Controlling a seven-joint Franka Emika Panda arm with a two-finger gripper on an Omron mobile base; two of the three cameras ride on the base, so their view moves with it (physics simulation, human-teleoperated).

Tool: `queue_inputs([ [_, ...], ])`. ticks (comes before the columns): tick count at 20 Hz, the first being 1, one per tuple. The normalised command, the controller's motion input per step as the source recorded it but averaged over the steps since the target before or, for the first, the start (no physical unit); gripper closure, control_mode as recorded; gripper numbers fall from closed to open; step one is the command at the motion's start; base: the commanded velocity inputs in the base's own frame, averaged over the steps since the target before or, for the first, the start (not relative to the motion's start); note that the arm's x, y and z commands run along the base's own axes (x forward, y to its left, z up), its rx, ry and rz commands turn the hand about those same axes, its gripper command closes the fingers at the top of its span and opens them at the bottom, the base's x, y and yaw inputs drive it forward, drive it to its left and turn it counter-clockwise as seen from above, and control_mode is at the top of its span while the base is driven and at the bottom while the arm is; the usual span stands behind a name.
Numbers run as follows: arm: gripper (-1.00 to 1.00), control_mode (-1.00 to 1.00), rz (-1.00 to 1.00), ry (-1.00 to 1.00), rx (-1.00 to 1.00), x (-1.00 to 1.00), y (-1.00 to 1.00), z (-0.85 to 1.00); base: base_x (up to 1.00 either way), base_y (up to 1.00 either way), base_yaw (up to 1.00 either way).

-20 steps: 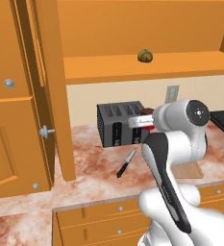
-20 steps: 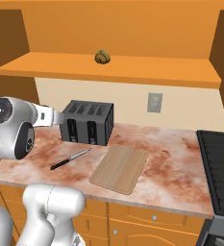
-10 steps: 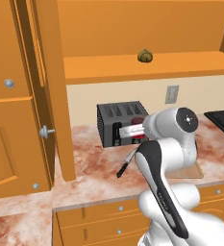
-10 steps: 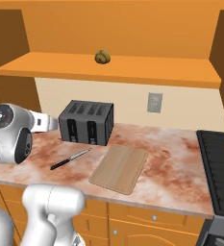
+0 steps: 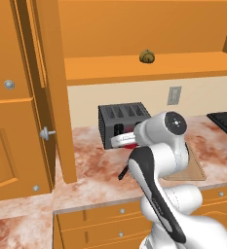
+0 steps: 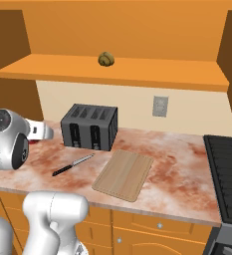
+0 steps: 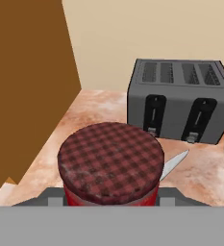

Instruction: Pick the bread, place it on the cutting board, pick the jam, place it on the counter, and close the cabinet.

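Arm swung left, lower; pincer (image 7: 111, 204) clamped on jam (image 7: 111, 166) above counter (image 7: 89, 115).

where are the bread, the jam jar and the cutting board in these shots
bread (image 6: 105, 59), right base view, middle of the roll on the open cabinet shelf
jam jar (image 7: 111, 161), hand view, centre of its checked lid
cutting board (image 6: 123, 174), right base view, bare middle of the board on the counter

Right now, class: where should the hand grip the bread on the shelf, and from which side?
Grip the bread across its round middle, coming level from the open front of the shelf: it is small and lumpy, and the cabinet back wall stands behind it.
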Motion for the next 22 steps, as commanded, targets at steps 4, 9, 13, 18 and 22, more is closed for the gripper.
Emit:
queue_inputs([
  [4, 1.00, -1.00, 0.02, 0.08, 0.00, 0.00, 0.23, -0.32, 0.00, 0.00, 0.00],
  [9, 1.00, -1.00, 0.01, 0.04, 0.00, 0.01, 0.19, -0.43, 0.00, 0.00, 0.00],
  [13, 1.00, -1.00, 0.01, 0.00, 0.00, 0.11, 0.16, -0.46, 0.00, 0.00, 0.00],
  [18, 1.00, -1.00, 0.01, 0.00, 0.00, 0.14, 0.16, -0.45, 0.00, 0.00, 0.00],
  [22, 1.00, -1.00, 0.00, 0.00, 0.00, 0.23, 0.16, -0.39, 0.00, 0.00, 0.00],
])
